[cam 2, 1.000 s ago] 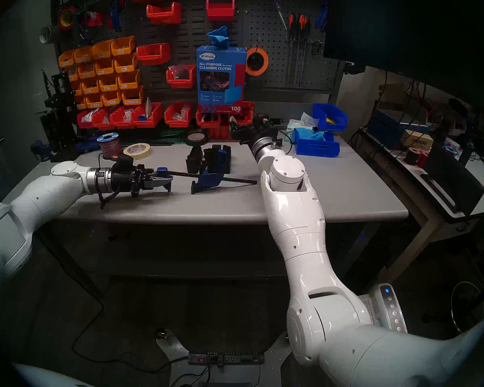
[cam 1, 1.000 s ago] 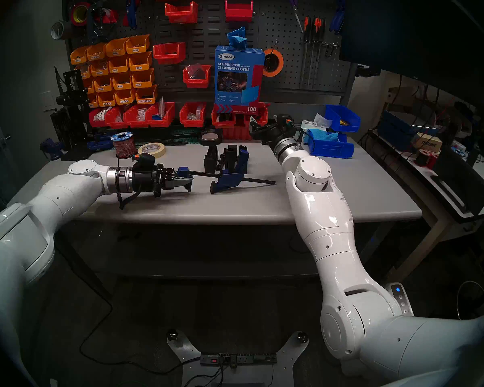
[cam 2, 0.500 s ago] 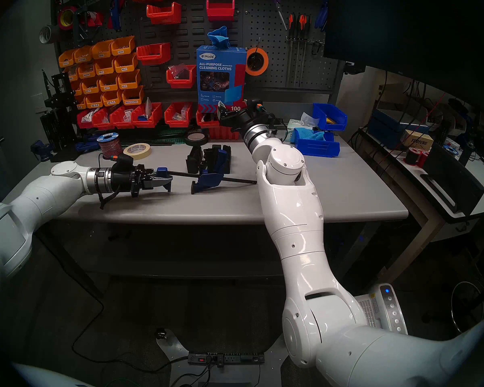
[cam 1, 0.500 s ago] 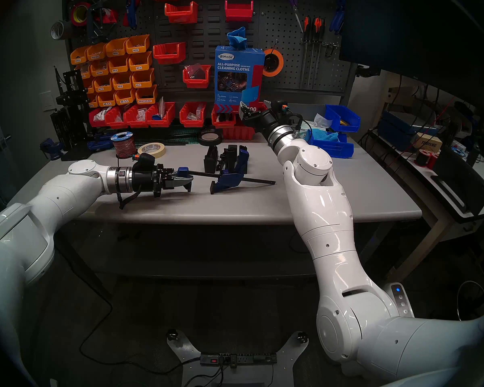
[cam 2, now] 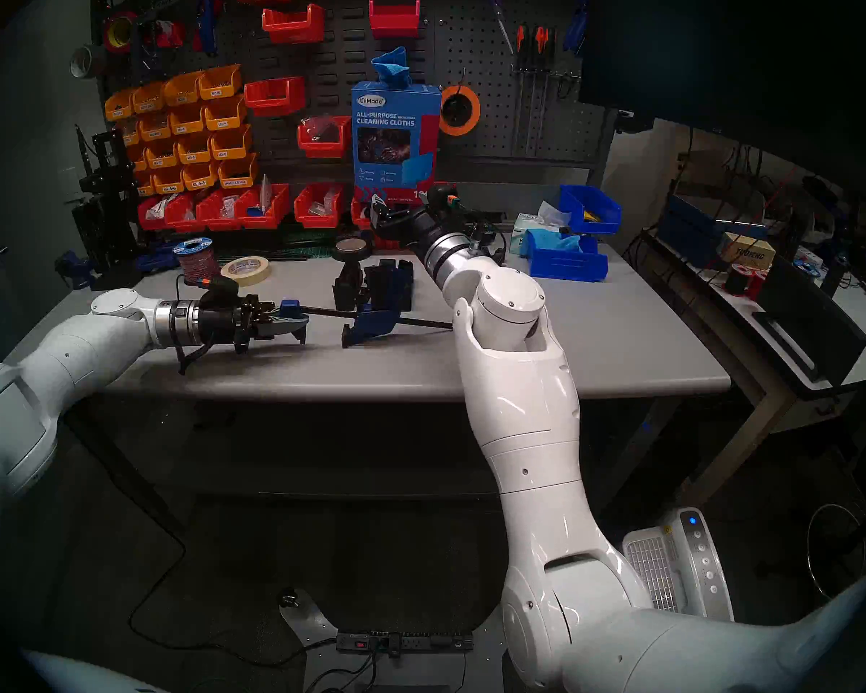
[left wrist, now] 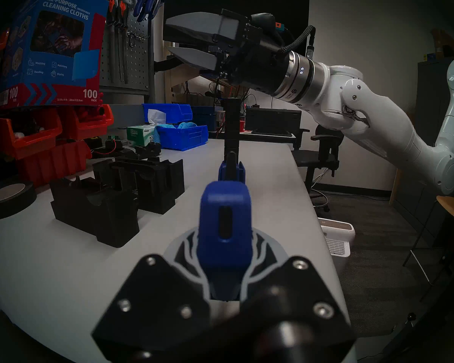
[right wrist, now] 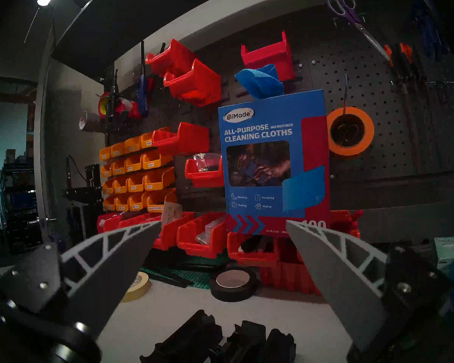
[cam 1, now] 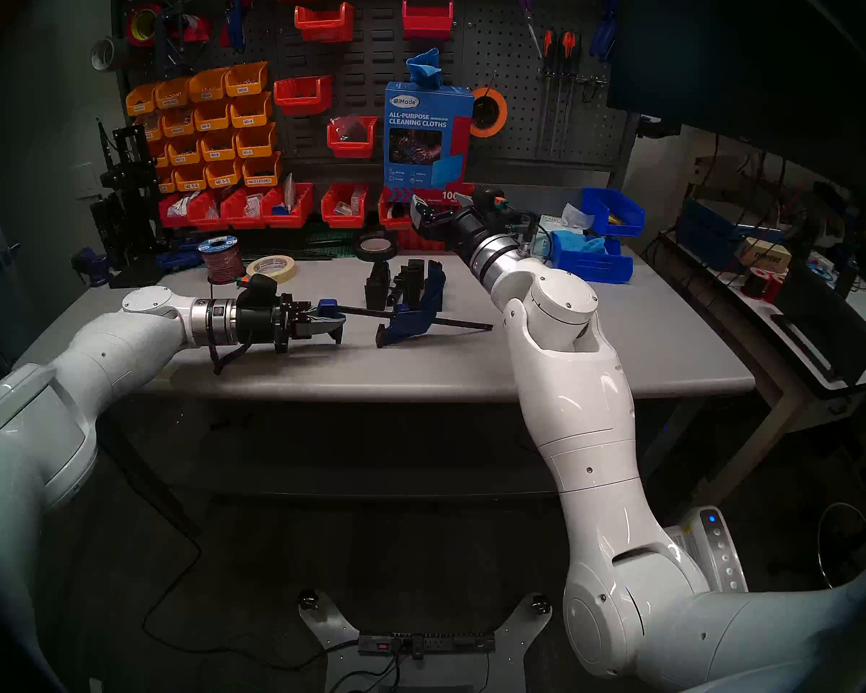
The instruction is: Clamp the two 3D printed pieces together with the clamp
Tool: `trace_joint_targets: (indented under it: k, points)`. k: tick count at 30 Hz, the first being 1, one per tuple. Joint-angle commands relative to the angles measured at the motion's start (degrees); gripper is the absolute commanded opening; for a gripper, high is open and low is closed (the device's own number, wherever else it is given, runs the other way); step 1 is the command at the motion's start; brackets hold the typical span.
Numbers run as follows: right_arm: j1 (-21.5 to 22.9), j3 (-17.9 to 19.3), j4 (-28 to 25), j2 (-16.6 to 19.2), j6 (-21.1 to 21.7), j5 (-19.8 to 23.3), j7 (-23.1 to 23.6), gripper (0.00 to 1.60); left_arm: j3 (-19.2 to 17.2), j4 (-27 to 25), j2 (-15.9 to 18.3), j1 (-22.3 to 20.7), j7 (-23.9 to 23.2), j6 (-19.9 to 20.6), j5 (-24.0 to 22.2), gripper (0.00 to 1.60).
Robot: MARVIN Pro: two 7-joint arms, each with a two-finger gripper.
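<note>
The clamp (cam 1: 411, 322) lies across the middle of the grey table (cam 1: 621, 347), its thin black bar running left to right. My left gripper (cam 1: 338, 328) is shut on its blue end jaw (left wrist: 224, 223), held just above the table. The two 3D printed pieces (cam 1: 378, 287) (cam 1: 413, 283) stand side by side right behind the clamp's blue handle body (left wrist: 231, 171); the left wrist view shows them as black blocks (left wrist: 97, 210) (left wrist: 155, 181). My right gripper (cam 1: 419, 213) hangs open and empty above and to the right of the pieces (right wrist: 189, 339); its fingers (right wrist: 110, 265) stand wide apart.
A black tape roll (cam 1: 376, 247) and a masking tape roll (cam 1: 271, 267) lie behind the pieces. Red bins (cam 1: 346, 204) and a cleaning cloth box (cam 1: 428, 137) line the back. Blue bins (cam 1: 591, 264) stand at the right rear, a wire spool (cam 1: 221, 259) at the left rear.
My right arm has swung its open gripper to the left and a little upward, to above the table by the pieces. The left arm and the clamp have stayed put.
</note>
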Motion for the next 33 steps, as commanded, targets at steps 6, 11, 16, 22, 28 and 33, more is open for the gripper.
trace_joint_targets:
  k: [6, 11, 16, 22, 28, 33]
  points:
    - [-5.24, -1.04, -9.43, -0.58, 5.11, -0.13, -1.49, 1.60, -0.72, -0.33, 0.02, -2.34, 0.04, 0.01, -1.62, 0.00]
    - [-6.94, -1.76, -11.53, -0.86, 7.14, -0.08, -2.52, 1.60, -0.66, -0.32, 0.02, -2.36, 0.04, 0.02, -1.70, 0.00]
    - [-7.90, -3.06, -13.05, -0.65, 8.85, 0.44, -3.50, 1.60, -0.61, -0.33, 0.03, -2.37, 0.04, 0.02, -1.75, 0.00]
    - [-9.20, -4.94, -14.65, -0.17, 10.74, 1.27, -5.05, 1.60, -0.53, -0.33, 0.04, -2.39, 0.04, 0.01, -1.83, 0.00]
    - [-9.95, -6.72, -16.06, 0.13, 12.21, 1.96, -6.94, 1.60, -0.46, -0.34, 0.05, -2.40, 0.04, 0.01, -1.89, 0.00]
    - [-10.21, -8.04, -17.16, 0.25, 12.94, 1.98, -8.82, 1.60, -0.43, -0.34, 0.06, -2.41, 0.04, 0.01, -1.93, 0.00]
